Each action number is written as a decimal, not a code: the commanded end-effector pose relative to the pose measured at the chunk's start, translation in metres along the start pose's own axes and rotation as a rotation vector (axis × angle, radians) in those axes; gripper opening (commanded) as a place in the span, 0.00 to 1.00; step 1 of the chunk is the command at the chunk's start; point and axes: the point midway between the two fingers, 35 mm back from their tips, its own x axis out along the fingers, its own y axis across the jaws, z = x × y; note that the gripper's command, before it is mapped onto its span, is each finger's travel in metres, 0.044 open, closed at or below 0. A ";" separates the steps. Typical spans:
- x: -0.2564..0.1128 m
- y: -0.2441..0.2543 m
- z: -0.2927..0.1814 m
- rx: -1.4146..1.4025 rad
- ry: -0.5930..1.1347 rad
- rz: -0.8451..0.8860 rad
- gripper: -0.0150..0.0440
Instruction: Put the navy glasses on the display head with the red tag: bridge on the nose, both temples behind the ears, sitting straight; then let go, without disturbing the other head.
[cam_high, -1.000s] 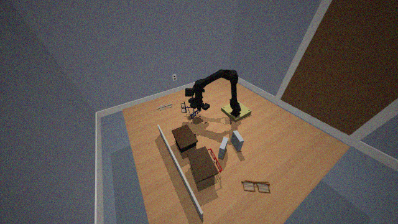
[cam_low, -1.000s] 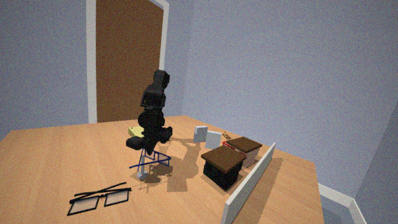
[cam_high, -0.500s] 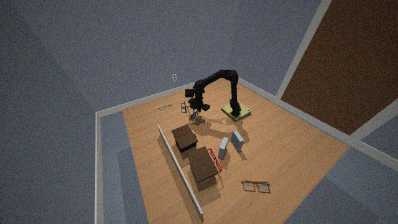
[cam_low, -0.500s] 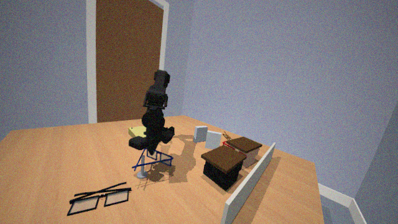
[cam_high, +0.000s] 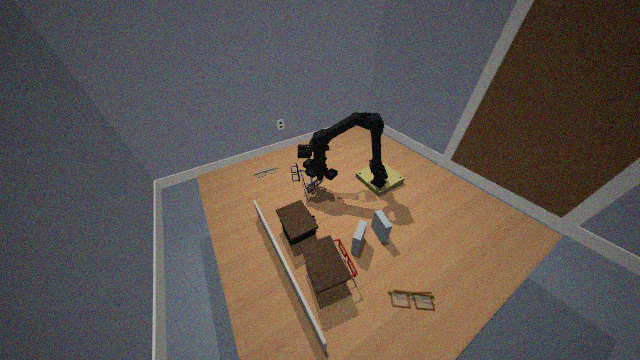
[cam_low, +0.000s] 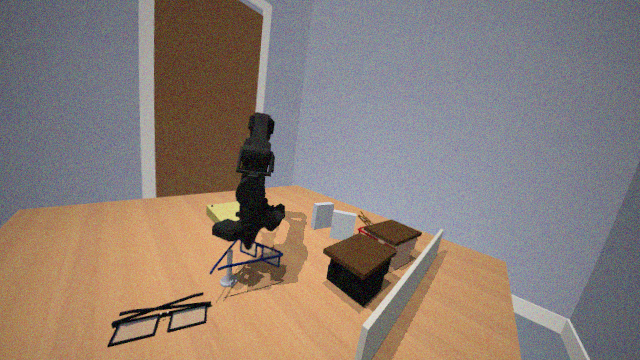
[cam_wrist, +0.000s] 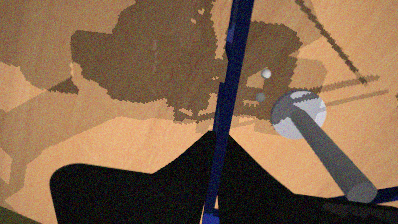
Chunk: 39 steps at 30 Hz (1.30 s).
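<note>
The navy glasses (cam_high: 311, 188) (cam_low: 282, 255) (cam_wrist: 232, 75) hang in the air with their temples open. My gripper (cam_low: 248, 245) (cam_wrist: 216, 139) points down and is shut on part of their frame. A thin grey post on a round foot (cam_low: 228, 281) (cam_wrist: 320, 137) stands under the temple side; I cannot tell whether they touch. Two box-shaped heads with brown tops stand away from the gripper: a dark-sided head (cam_high: 297, 220) (cam_low: 357, 280) and a pinkish-sided head (cam_high: 327, 265) (cam_low: 402, 252). Red glasses (cam_high: 346, 257) (cam_low: 362, 230) are at the pinkish head. I cannot make out a red tag.
A long low grey wall (cam_high: 290, 272) (cam_low: 400, 305) runs behind the heads. Two pale upright blocks (cam_high: 358, 237) (cam_low: 323, 216) stand on the arm's side of them. Black glasses (cam_high: 295, 173) (cam_low: 190, 307) and brown glasses (cam_high: 411, 299) lie on the table (cam_high: 450, 240).
</note>
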 end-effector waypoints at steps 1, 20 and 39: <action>-0.001 0.002 0.004 -0.001 -0.002 -0.002 0.25; -0.001 0.007 0.018 -0.001 -0.004 -0.001 0.25; -0.001 0.009 0.027 -0.001 -0.005 -0.001 0.25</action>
